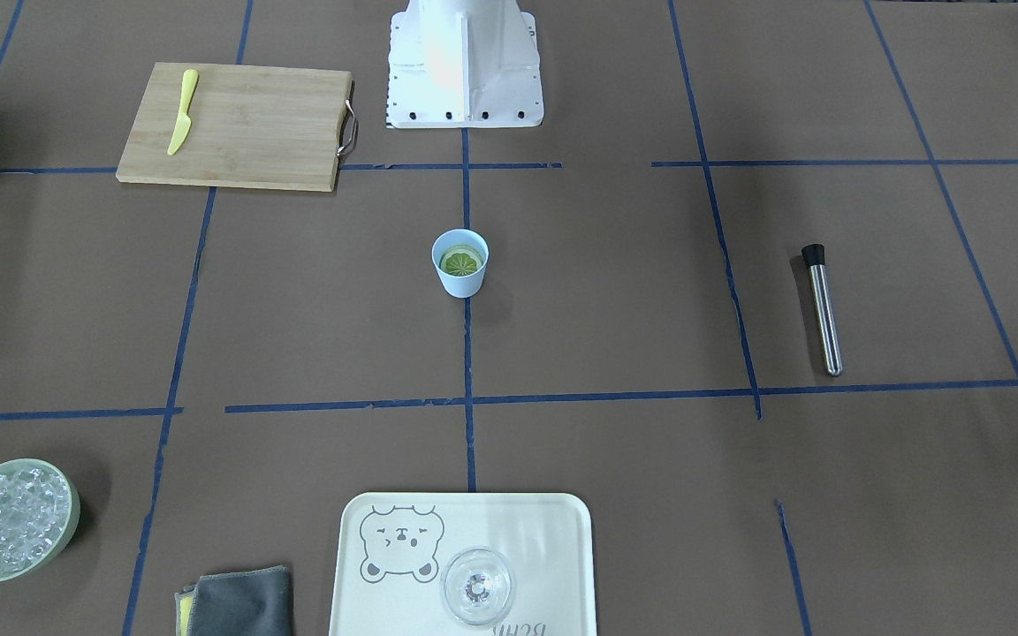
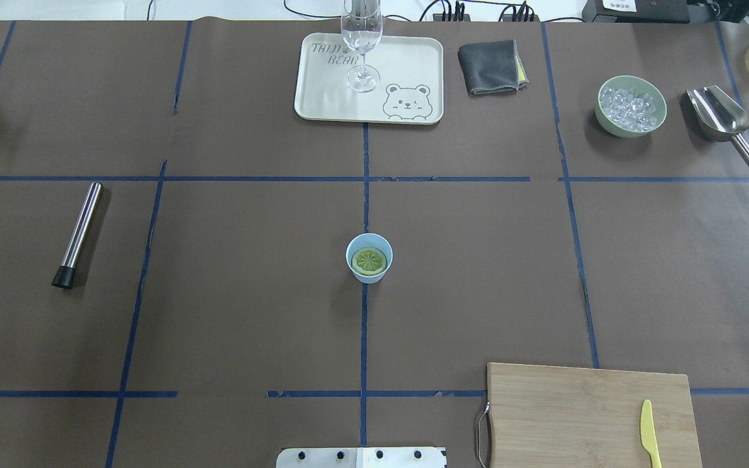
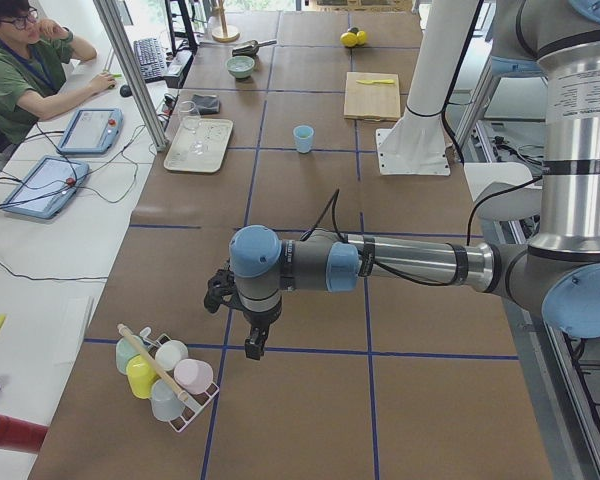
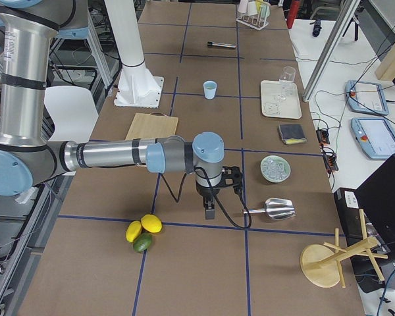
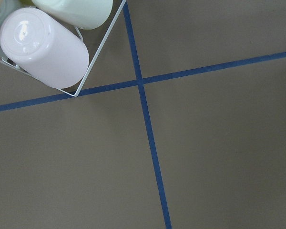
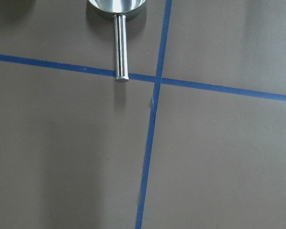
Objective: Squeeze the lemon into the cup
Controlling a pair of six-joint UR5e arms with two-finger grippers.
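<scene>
- Left gripper (image 3: 252, 348) hangs just beside a rack (image 3: 170, 385) of cups; open or closed, I cannot tell.
- Lemon (image 2: 369, 260) sits cut face up inside the cup (image 2: 368, 277), at the centre.
- Right gripper (image 4: 209, 212) hangs near the scoop (image 4: 276, 209); state likewise unclear.

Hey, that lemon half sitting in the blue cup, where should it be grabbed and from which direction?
Probably by the rind at opposite edges, coming straight down from above. The lemon lies cut face up inside the cup, below its rim, so the wall blocks any approach from the side; only the top is open.
</scene>
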